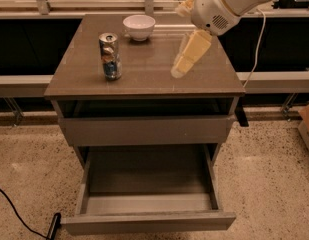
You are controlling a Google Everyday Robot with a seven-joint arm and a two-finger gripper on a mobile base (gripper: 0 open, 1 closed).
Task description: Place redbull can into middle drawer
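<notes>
Camera view: the redbull can (110, 56) stands upright on the cabinet top (144, 81), left side, near the white bowl (139, 27). The middle drawer (149, 222) below sits pulled open. The gripper (180, 70) hovers well right of the can; it is open. A sideways nudge could topple the tall can.

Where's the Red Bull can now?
In the camera view the redbull can stands on the left of the cabinet top, in front of the white bowl; the gripper hovers over its right side.
</notes>
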